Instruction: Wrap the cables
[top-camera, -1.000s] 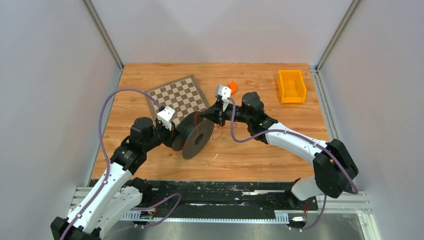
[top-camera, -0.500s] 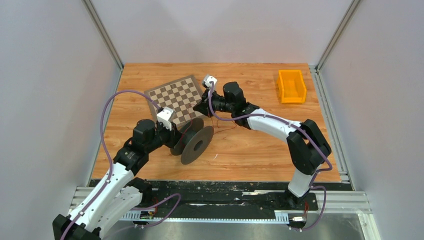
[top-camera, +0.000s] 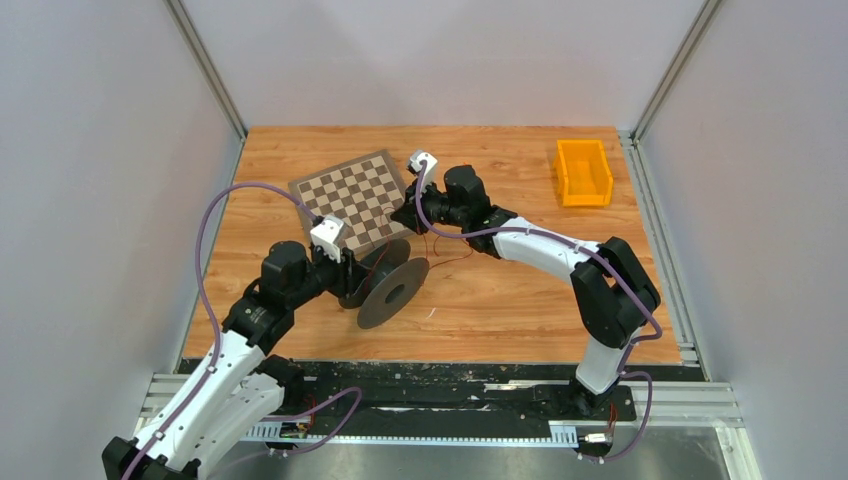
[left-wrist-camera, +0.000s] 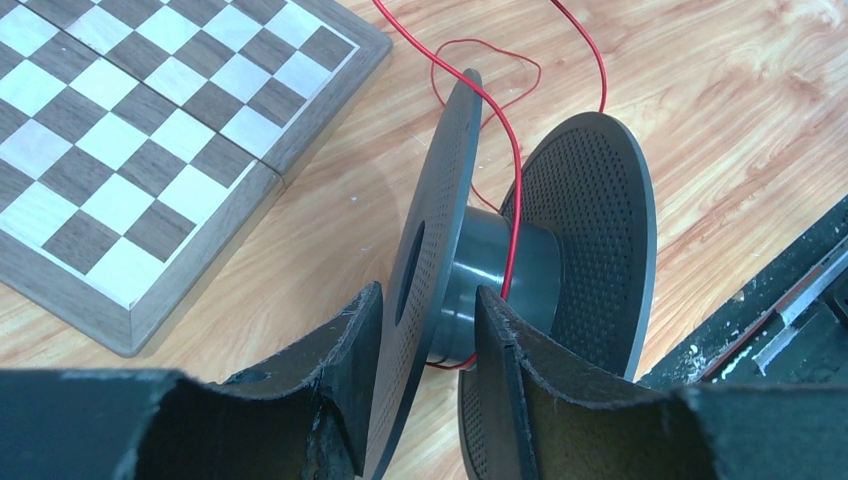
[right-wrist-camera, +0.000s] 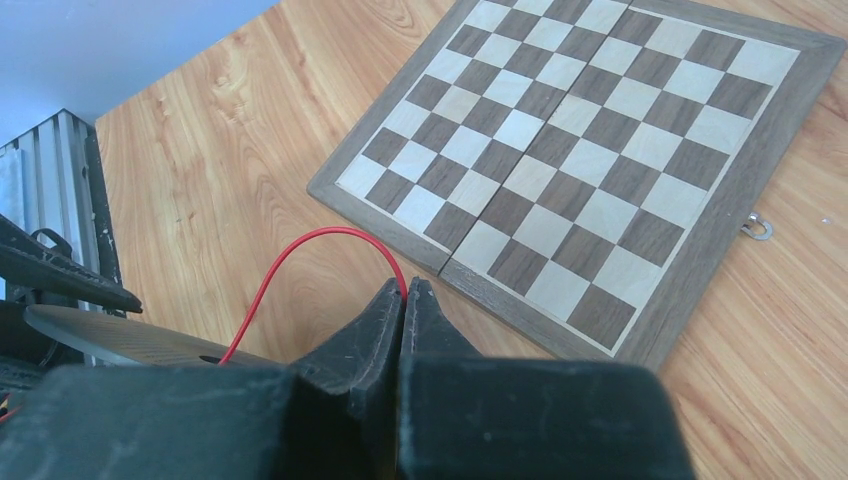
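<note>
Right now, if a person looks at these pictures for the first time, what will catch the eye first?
A dark grey spool stands on its rims mid-table, one flange between the open jaws of the left gripper. A thin red cable runs across its hub and off to the right gripper, which is shut on it beside the chessboard. An orange bin sits near the far right corner.

Bare worktop (top-camera: 500, 322) lies open right of the spool (top-camera: 375, 308), past the red wire (left-wrist-camera: 513, 190) loops; chessboard (top-camera: 355, 195) and orange bin (top-camera: 583, 172) occupy the far part.
</note>
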